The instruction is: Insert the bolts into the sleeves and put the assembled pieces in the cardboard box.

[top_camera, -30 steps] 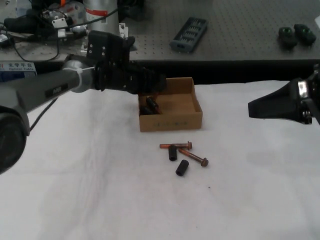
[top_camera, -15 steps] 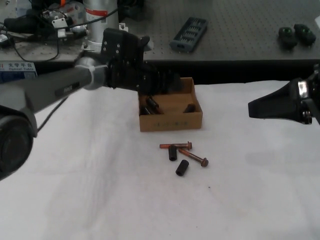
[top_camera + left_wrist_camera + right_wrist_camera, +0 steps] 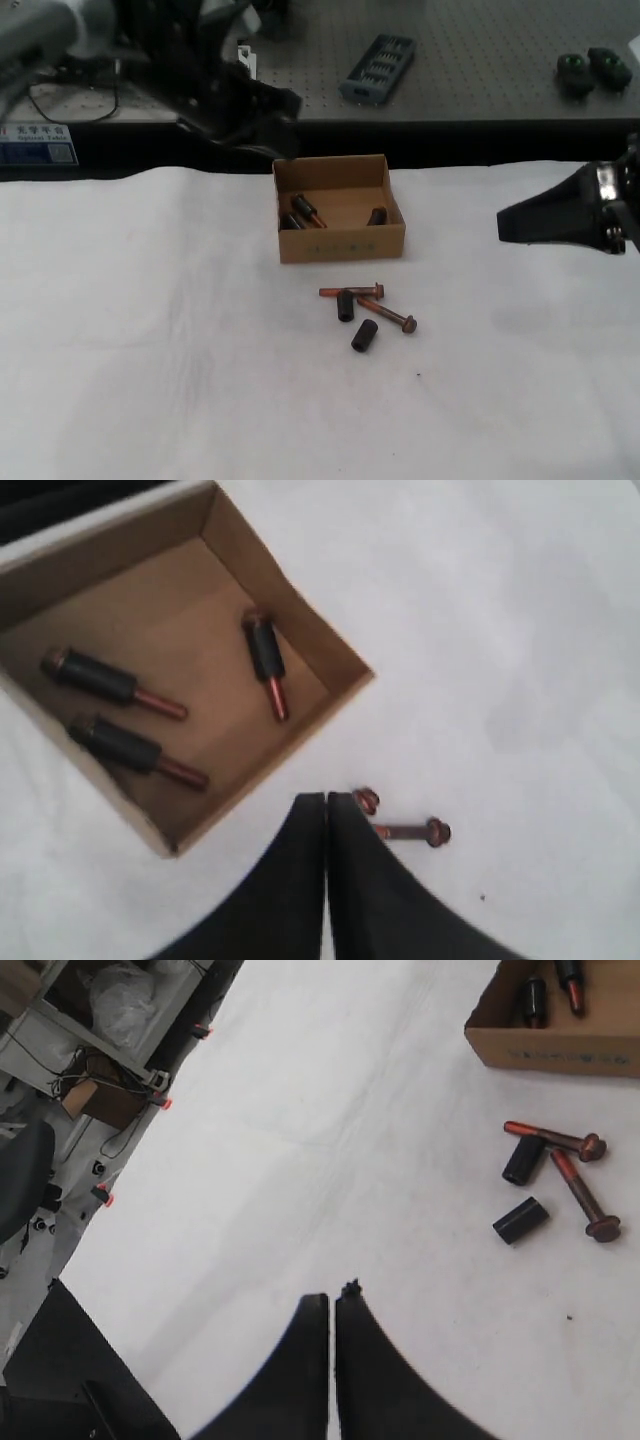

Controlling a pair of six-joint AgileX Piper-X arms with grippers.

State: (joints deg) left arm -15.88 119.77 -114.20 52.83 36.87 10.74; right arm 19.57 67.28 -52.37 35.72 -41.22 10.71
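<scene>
Three sleeved copper bolts already in brown cardboard box. Beside box: two bare copper bolts, two black cylindrical sleeves, likely awaiting assembly. Closed, empty: left claw, right claw.

Bright, even light, faint soft shadows

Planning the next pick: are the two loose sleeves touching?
Apart. The right wrist view shows white cloth between the box-side sleeve and the far sleeve.
</scene>
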